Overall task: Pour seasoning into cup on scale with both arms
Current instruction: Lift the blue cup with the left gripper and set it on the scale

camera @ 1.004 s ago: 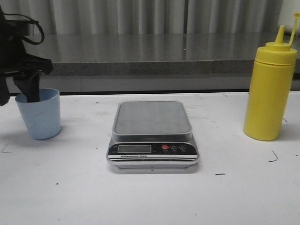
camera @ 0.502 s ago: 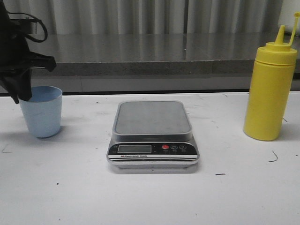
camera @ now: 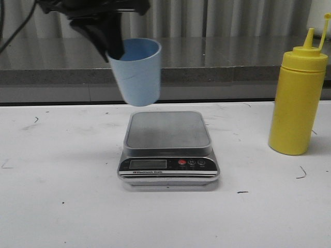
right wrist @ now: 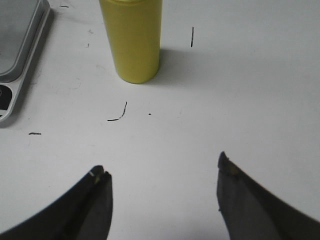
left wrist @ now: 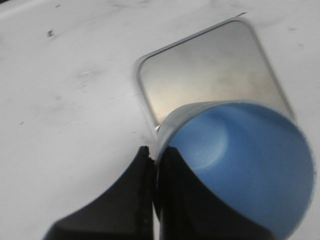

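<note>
1. The left gripper (camera: 115,51) is clamped on the rim of the cup (camera: 136,71): in the front view one dark finger reaches down inside the cup at its left side, and in the left wrist view the two fingers (left wrist: 145,200) pinch the cup wall between them.
2. The cup is off the table (camera: 62,206), held in the air and tilted, its mouth tipped up and toward the left. Its base hangs above the back left part of the scale (camera: 169,150), not touching it.
3. The left wrist view looks into the pale blue cup (left wrist: 240,165), which appears empty, with the grey platform of the scale (left wrist: 200,75) below and beyond it.
4. The scale sits at the middle of the white table, its black front panel, display and red button facing the camera; nothing rests on its platform.
5. The yellow bottle (camera: 298,95) stands upright on the table well to the right of the scale, its nozzle pointing up and its thin tip cap hanging off the nozzle.
6. The right gripper (right wrist: 162,172) hovers with its fingers wide apart, holding nothing; the bottle (right wrist: 131,37) stands ahead of it, with the scale's corner (right wrist: 20,55) beside that.
</note>
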Action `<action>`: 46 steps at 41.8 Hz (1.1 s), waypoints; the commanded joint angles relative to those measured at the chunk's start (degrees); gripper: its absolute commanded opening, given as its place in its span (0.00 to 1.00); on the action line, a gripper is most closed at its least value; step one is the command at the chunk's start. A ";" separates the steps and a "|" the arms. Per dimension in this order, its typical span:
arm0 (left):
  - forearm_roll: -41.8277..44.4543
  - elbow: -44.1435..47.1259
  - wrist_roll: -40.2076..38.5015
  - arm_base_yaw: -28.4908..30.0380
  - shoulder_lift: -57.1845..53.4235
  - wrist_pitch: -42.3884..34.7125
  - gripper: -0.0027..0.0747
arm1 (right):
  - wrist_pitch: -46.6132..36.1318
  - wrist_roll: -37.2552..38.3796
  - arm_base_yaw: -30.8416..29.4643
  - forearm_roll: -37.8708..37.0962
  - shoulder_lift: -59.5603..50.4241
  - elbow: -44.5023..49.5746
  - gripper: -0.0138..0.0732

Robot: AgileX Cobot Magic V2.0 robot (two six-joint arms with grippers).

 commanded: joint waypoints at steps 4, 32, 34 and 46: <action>0.13 -7.50 -0.35 -3.66 1.91 -1.50 0.01 | -2.81 -0.37 -0.26 -0.06 0.04 -2.02 0.71; 3.88 -14.93 -3.36 -3.81 12.43 3.73 0.01 | -2.86 -0.37 -0.26 -0.06 0.04 -2.02 0.71; 4.01 -14.93 -3.36 -3.81 12.43 3.73 0.02 | -2.86 -0.37 -0.26 -0.06 0.04 -2.02 0.71; 4.01 -14.93 -3.36 -3.81 12.29 3.53 0.50 | -2.86 -0.37 -0.26 -0.06 0.04 -2.02 0.71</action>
